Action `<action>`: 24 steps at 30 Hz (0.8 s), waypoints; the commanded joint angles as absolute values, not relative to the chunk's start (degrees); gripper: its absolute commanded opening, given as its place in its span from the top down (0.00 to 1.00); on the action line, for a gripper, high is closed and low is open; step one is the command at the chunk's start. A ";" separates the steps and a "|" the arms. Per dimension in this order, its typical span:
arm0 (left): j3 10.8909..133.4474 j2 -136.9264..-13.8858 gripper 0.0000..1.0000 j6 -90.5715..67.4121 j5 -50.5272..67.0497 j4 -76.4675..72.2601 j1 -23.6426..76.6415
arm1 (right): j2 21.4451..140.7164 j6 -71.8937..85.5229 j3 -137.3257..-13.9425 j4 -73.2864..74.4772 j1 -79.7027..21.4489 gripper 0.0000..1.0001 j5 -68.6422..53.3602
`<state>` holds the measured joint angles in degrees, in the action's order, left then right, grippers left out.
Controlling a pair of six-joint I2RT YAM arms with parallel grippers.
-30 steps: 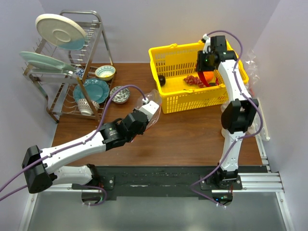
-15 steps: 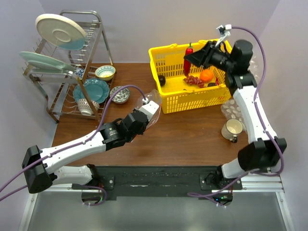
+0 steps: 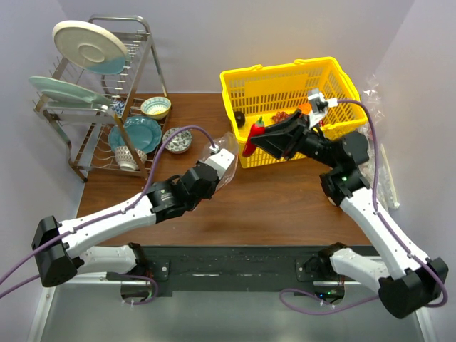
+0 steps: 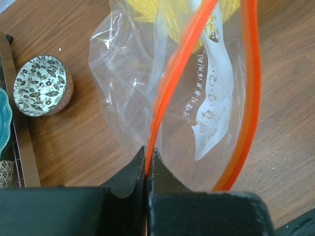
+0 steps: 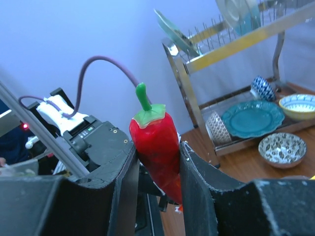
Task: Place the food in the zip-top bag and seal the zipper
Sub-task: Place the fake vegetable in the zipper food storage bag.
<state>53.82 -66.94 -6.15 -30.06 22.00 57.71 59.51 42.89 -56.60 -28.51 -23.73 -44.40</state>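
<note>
My left gripper (image 4: 147,156) is shut on the red-orange zipper (image 4: 170,83) of the clear zip-top bag (image 4: 123,88), which hangs open over the table with its white label showing. From above, the bag (image 3: 229,169) lies just left of the yellow basket (image 3: 285,80). My right gripper (image 5: 157,146) is shut on a piece of the food, a red chili pepper (image 5: 155,132) with a green stem. It holds that pepper (image 3: 253,135) in front of the basket's left corner, close to the bag. A dark round fruit (image 3: 240,118) and red grapes (image 3: 283,115) lie in the basket.
A metal dish rack (image 3: 92,107) with plates, bowls and a cup stands at the back left. A patterned bowl (image 3: 177,140) sits on the table beside it. Crinkled clear packaging (image 3: 375,100) and a white stick (image 3: 388,174) lie at the right edge.
The right arm has lifted the red pepper out of the basket and swung it left toward the bag. The left arm and the bag have not moved.
</note>
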 commanded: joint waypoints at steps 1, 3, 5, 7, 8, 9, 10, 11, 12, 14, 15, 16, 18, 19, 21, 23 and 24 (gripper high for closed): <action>54.32 -64.60 1.00 -5.36 -30.94 20.30 57.30 | 55.03 43.86 -52.04 -34.01 -23.91 1.00 -40.52; 54.23 -64.51 1.00 -5.36 -31.03 20.22 57.30 | 52.56 44.47 -49.76 -34.01 -24.17 1.00 -40.34; 54.32 -64.86 1.00 -5.27 -31.11 20.21 57.31 | 50.64 45.00 -48.52 -33.66 -24.17 1.00 -40.25; 54.58 -65.39 1.00 -5.19 -31.46 20.30 57.39 | 49.84 45.26 -47.11 -32.79 -24.34 1.00 -40.25; 54.67 -65.48 1.00 -5.27 -31.81 20.56 57.31 | 49.22 45.09 -45.98 -32.52 -24.26 1.00 -40.08; 54.67 -65.74 1.00 -5.45 -32.25 20.83 57.30 | 49.13 45.00 -45.44 -32.17 -24.34 1.00 -39.90; 54.67 -65.92 1.00 -5.71 -33.21 20.92 57.30 | 49.04 45.00 -45.00 -31.99 -24.26 1.00 -39.90; 54.75 -65.83 1.00 -5.89 -33.57 21.09 57.39 | 49.04 45.52 -44.13 -32.34 -24.34 1.00 -40.08; 54.76 -65.83 1.00 -5.98 -33.84 21.09 57.31 | 48.96 46.05 -43.69 -32.95 -24.52 1.00 -40.25; 54.76 -65.66 1.00 -6.06 -33.58 21.09 57.30 | 49.13 47.63 -41.85 -34.88 -24.70 1.00 -40.43; 54.76 -65.83 1.00 -6.15 -33.31 21.27 57.30 | 49.13 49.46 -41.14 -37.85 -25.05 1.00 -40.26; 54.76 -65.92 1.00 -6.07 -32.44 21.27 57.22 | 49.22 50.44 -40.44 -39.45 -25.31 1.00 -40.17; 55.02 -66.27 1.00 -6.06 -31.73 21.53 56.95 | 49.57 51.85 -38.50 -42.79 -26.54 1.00 -39.03; 55.19 -66.53 1.00 -6.06 -31.55 21.62 56.87 | 49.83 52.03 -37.97 -43.67 -26.98 1.00 -38.59; 55.46 -66.71 1.00 -5.98 -31.64 21.80 56.78 | 50.36 52.38 -36.83 -45.87 -28.38 1.00 -38.15; 55.37 -66.53 1.00 -5.98 -31.82 21.80 56.51 | 50.98 52.30 -36.39 -46.40 -29.18 1.00 -37.62; 55.28 -66.45 1.00 -6.06 -31.90 21.88 56.51 | 51.06 52.21 -36.30 -46.67 -29.79 1.00 -37.44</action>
<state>53.82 -66.57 -6.24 -31.68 22.35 57.06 50.68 50.70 -36.82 -39.70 -28.14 -39.70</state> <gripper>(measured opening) 0.016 0.357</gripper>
